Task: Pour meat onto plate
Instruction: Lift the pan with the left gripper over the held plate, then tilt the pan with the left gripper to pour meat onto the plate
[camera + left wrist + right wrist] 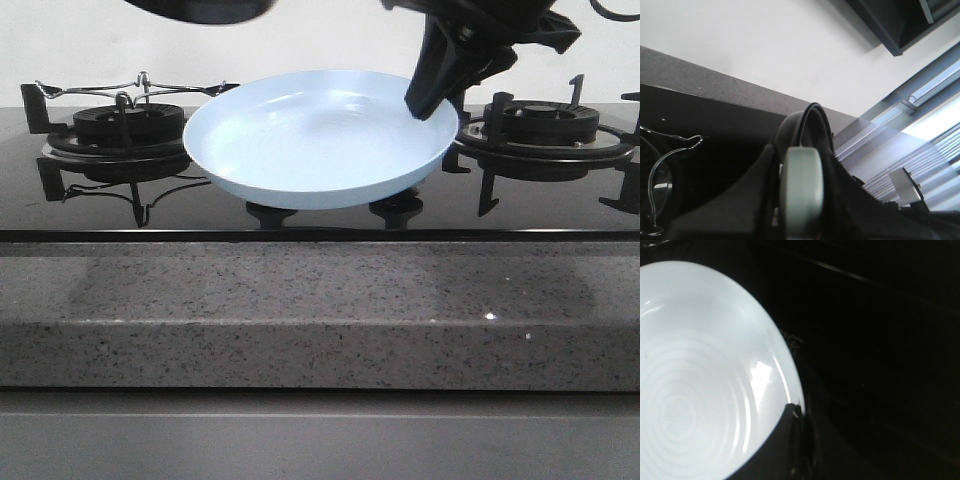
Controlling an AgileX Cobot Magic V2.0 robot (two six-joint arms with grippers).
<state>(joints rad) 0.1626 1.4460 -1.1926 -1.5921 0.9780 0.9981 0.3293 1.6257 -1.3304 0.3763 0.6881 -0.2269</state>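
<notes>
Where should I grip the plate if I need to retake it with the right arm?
Pinch the plate at its raised rim, coming from its right side, where the right gripper sits now. The dish is wide and shallow, so only the thin rim fits between the fingers.

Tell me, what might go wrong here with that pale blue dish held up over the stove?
The right pincer grips the plate only at one spot on its rim, so the glossy dish could tilt or slip onto the black stove top below. The plate shows no meat yet; the dark pan edge sits above its left side, so poured pieces could miss the rim. The added weight might also tip the plate.
</notes>
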